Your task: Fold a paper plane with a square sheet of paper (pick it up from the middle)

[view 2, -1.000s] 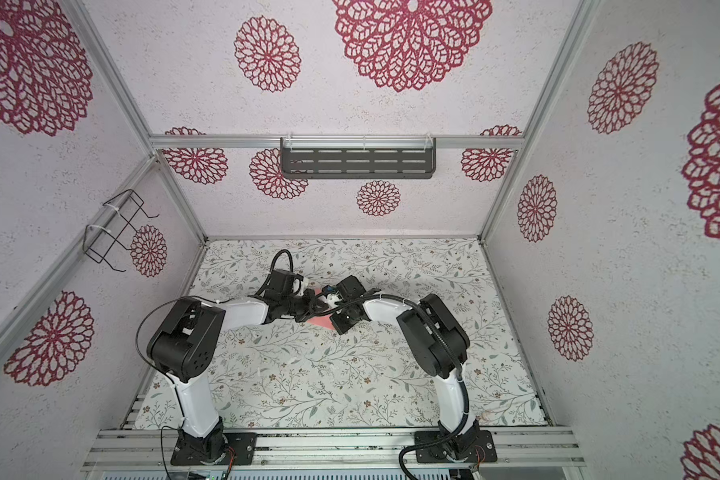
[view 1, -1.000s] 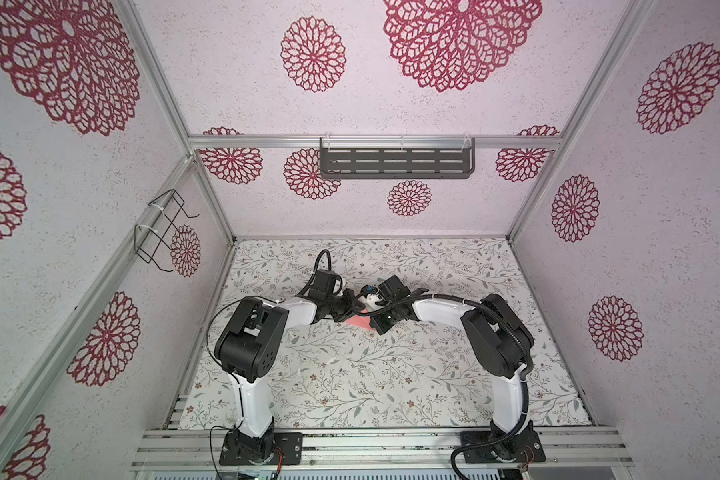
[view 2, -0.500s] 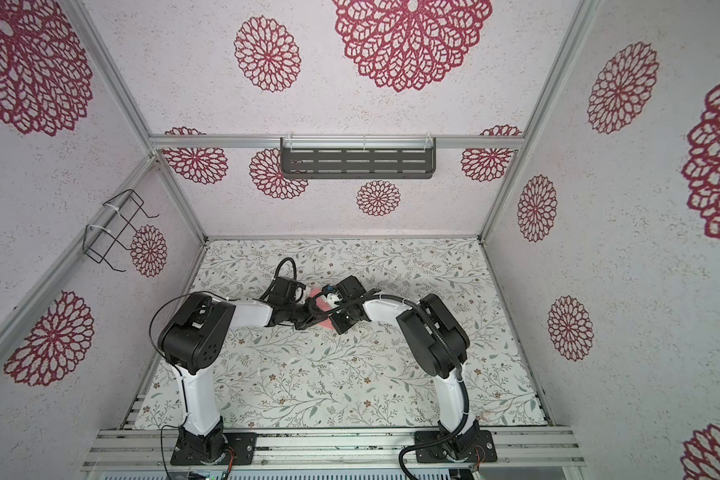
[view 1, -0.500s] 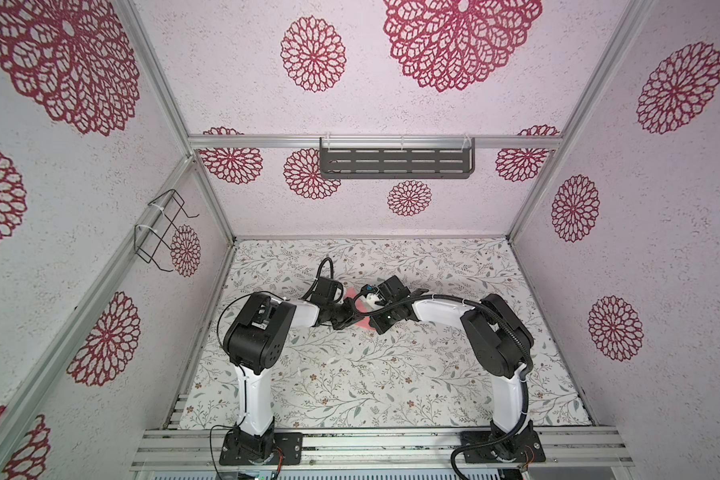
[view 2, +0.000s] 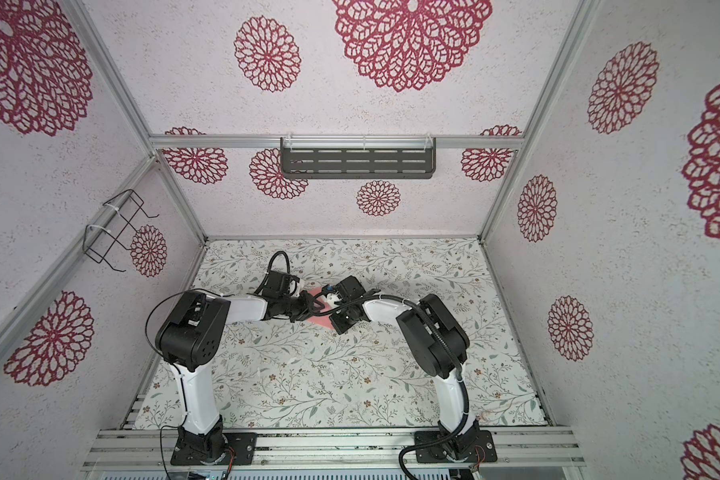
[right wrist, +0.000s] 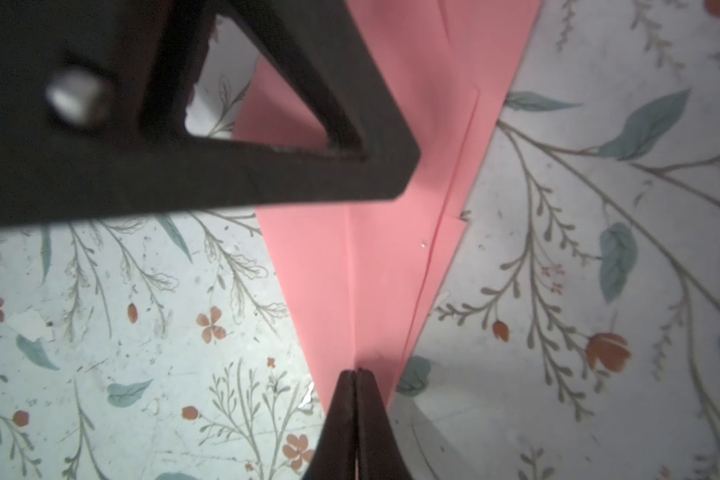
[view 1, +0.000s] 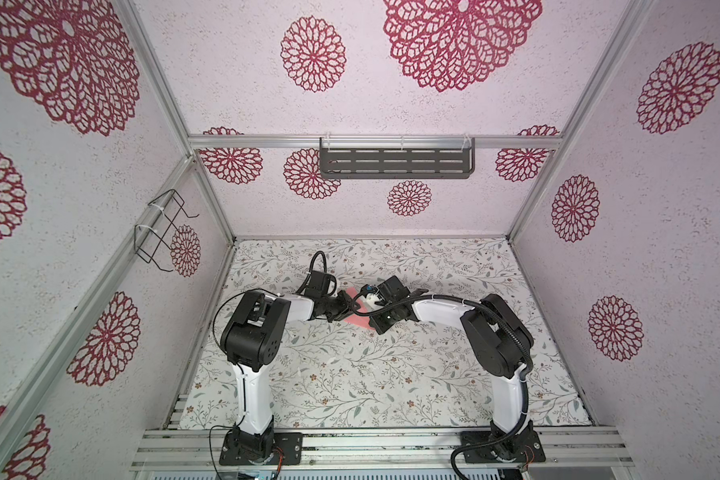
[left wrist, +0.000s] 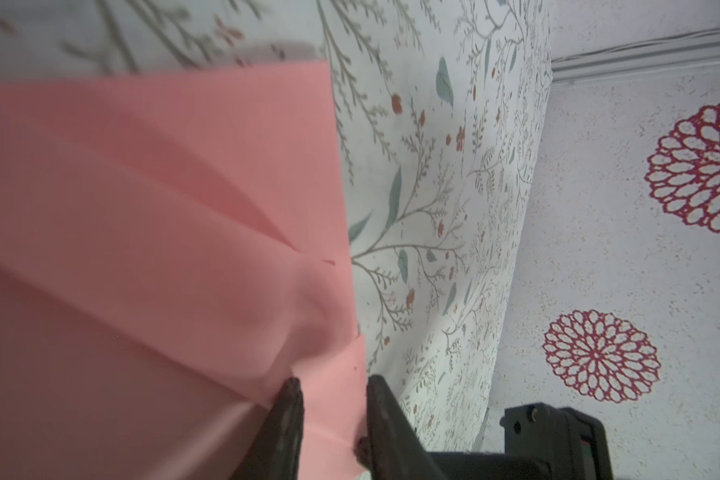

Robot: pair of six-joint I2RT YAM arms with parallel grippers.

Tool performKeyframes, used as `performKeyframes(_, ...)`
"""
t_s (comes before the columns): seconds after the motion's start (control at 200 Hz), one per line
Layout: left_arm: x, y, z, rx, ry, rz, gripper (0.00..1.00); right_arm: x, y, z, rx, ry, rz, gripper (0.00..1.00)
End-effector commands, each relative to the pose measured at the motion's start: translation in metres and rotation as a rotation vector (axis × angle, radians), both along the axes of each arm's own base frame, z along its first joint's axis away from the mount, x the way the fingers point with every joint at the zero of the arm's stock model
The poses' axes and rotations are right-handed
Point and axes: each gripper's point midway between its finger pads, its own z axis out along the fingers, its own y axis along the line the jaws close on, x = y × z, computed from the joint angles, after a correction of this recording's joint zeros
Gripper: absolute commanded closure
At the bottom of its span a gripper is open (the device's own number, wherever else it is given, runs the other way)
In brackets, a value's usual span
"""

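Centrally, creased pink paper [right wrist: 371, 270]; right jaws closed at tip.

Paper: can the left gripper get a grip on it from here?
Probably yes: the left gripper is open with the paper edge between its jaws, nothing in the way.

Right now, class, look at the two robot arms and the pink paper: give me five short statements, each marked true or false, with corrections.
1. The right gripper is shut. True.
2. The left gripper is shut tight. False: its fingers stand apart, with paper between them.
3. The paper is a flat, unfolded square. False: it is creased and tapers to a point.
4. The paper's point reaches the right gripper's tips. True.
5. The paper hangs on the back wall. False: it sits on the flowered table between the grippers.
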Motion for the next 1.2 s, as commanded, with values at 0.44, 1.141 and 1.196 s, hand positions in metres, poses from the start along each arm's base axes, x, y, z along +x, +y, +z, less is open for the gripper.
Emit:
performKeyframes(0.44, 0.024, 0.103, -0.052, 0.131, 0.104, 0.251, 0.65, -0.016, -0.020, -0.025, -0.103, 0.064, -0.025, 0.93)
performKeyframes(1.141, 0.038, 0.058, 0.060, -0.058, -0.141, 0.160, 0.70, -0.015, -0.018, -0.024, -0.086, 0.074, -0.041, 0.92)
performKeyframes(1.196, 0.037, 0.045, 0.059, -0.071, -0.136, 0.140, 0.72, -0.016, -0.018, -0.025, -0.087, 0.077, -0.041, 0.92)
